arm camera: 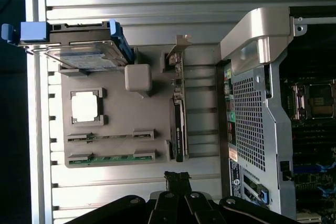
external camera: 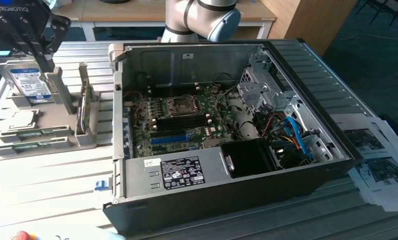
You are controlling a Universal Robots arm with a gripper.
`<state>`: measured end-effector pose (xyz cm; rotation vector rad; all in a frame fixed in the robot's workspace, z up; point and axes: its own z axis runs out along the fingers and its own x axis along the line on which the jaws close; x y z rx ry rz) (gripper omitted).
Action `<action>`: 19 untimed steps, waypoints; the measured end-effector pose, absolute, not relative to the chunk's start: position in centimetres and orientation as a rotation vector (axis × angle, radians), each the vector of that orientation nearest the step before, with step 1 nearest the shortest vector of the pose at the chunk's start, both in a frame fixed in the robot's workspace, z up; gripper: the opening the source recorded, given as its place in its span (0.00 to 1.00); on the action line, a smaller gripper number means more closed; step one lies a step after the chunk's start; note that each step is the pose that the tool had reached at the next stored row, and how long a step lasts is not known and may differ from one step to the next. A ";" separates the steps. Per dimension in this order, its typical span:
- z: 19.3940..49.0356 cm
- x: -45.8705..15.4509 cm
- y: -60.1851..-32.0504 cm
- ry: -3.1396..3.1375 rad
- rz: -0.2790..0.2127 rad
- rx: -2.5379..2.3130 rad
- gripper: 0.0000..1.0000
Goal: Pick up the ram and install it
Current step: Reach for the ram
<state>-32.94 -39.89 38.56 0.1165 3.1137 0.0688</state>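
The ram (external camera: pixel 30 146) is a narrow green stick lying flat in the front slot of the grey parts holder (external camera: pixel 65 142), at the exterior view's left. In the wrist view the ram (arm camera: pixel 112 157) shows green between two grey clips. My black gripper (external camera: pixel 46 62) hangs above the holder's far end, over the hard drive, well away from the ram. Its fingers (arm camera: pixel 177 178) are shut together with nothing between them. The open computer case (external camera: pixel 219 185) lies to the right, its motherboard (external camera: pixel 178 117) exposed.
The holder also carries a silver hard drive (external camera: pixel 28 80), a square processor chip (external camera: pixel 22 119) and an upright card (external camera: pixel 85 107). Inside the case are a black fan box (external camera: pixel 252 157) and blue cables (external camera: pixel 296 137). Printed papers (external camera: pixel 379 160) lie at the right.
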 end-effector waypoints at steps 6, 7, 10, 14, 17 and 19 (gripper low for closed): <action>38.6 -33.2 -39.9 3.114 0.069 0.117 0.10; 38.6 -33.3 -39.9 3.114 0.069 0.117 0.10; 38.6 -33.8 -39.9 3.114 0.069 0.116 0.10; 38.6 -34.6 -39.9 3.114 0.069 0.117 0.10; 38.6 -35.2 -39.9 3.114 0.069 0.117 0.10; 38.5 -35.7 -39.9 3.114 0.069 0.117 0.10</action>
